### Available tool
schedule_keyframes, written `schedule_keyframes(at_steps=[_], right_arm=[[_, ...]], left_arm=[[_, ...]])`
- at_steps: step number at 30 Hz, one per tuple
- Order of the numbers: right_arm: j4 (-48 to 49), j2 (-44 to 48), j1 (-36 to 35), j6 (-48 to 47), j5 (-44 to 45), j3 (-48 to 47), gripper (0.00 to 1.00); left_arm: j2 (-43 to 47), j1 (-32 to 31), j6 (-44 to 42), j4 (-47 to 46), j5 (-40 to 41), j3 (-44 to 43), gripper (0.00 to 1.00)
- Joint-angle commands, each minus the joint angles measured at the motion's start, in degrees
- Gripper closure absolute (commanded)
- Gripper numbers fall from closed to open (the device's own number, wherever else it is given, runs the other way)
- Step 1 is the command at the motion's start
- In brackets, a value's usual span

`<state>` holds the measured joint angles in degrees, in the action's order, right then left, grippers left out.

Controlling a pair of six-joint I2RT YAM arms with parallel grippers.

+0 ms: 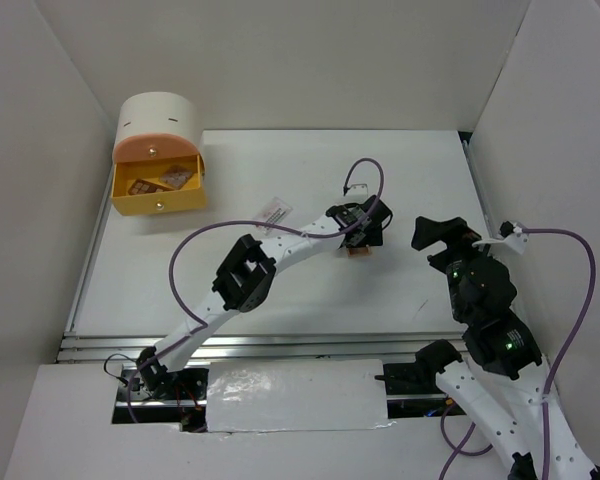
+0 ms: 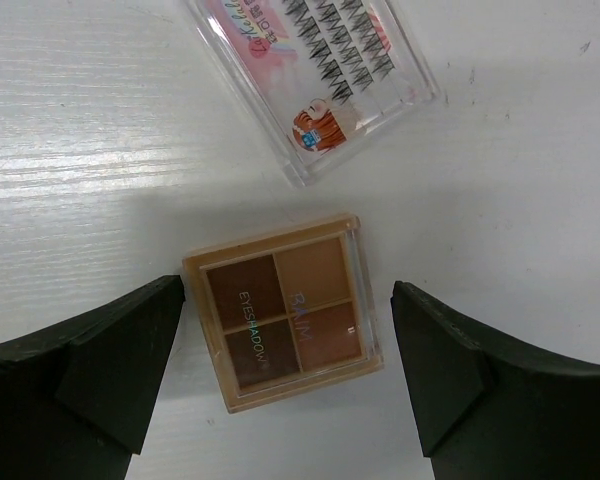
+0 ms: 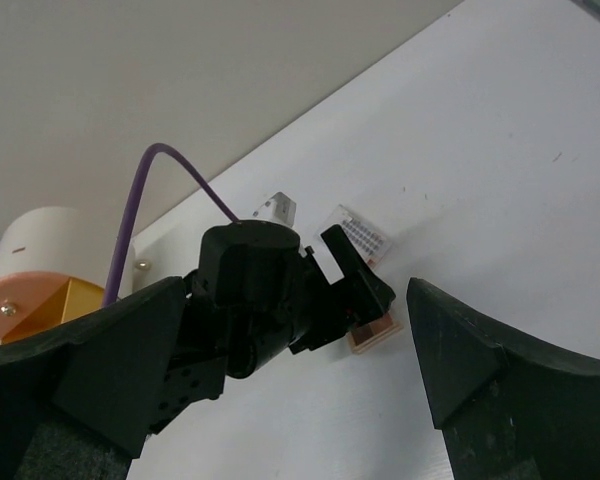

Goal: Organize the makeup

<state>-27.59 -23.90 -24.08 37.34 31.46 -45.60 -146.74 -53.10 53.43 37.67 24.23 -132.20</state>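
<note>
The left gripper (image 2: 288, 292) is spread wide and holds nothing. Its two dark fingers (image 2: 110, 370) stand on either side of a square eyeshadow palette (image 2: 285, 310), which lies flat on the white table (image 2: 70, 150) with its four brown shades facing up. Each fingertip is just beside a side edge of the palette, with a thin strip of table showing between. Whether the tips rest on the surface or hang above it cannot be told. A clear false-lash case (image 2: 320, 80) lies close beyond the palette, askew to it and apart from it. From the top camera, the left gripper (image 1: 362, 232) reaches to a spot a little right of the table's middle, nearer the near edge than the far one, and the palette (image 1: 358, 252) peeks out beneath it. The right gripper (image 3: 298, 285) is also spread with nothing between its fingers, raised off the table toward the right edge (image 1: 432, 235) and facing the left one. A white printed packet (image 1: 277, 210) lies near the middle of the table, left of the palette. In the far left corner stands the rounded drawer box (image 1: 158, 120), with its yellow drawer (image 1: 160, 205) pulled out and two brown palettes (image 1: 143, 186) inside.
</note>
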Motion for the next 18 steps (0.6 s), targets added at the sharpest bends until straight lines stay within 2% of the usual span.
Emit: schedule_keyframes(at_steps=[1,3,6,7,13,14,15,18], right_arm=[[3.1,1.3,0.3,-1.2,-1.9,0.9,0.00],[3.2,1.6,0.3,-1.3,-2.1,1.0,0.00],[3.2,2.3,0.3,-1.3,-2.6,1.0,0.00],[3.2,3.0,0.3,-1.2,-2.6,1.0,0.00],[3.8,7.5,0.3,-0.9,-1.8,2.8,0.00],[3.8,8.2,0.3,-0.9,-1.7,2.9,0.00],[3.8,8.6,0.3,-0.9,-1.8,2.8,0.00],[3.8,8.5,0.3,-1.0,-2.5,2.6,0.00]], left_arm=[[-4.7,-0.9,1.9,4.3,0.7,-0.2,0.01],[-5.5,-1.2,2.2,5.5,1.7,-1.1,0.02],[-6.2,-1.4,2.6,8.3,3.0,-1.0,0.09],[-6.1,-1.5,2.6,9.3,4.1,-0.2,0.16],[-6.0,-1.7,1.3,11.1,5.0,3.5,0.27],[-5.5,-1.7,1.3,10.8,4.8,4.2,0.33],[-4.6,-1.7,1.4,10.6,4.8,6.3,0.45],[-1.9,-1.7,1.8,9.5,5.5,13.2,0.59]])
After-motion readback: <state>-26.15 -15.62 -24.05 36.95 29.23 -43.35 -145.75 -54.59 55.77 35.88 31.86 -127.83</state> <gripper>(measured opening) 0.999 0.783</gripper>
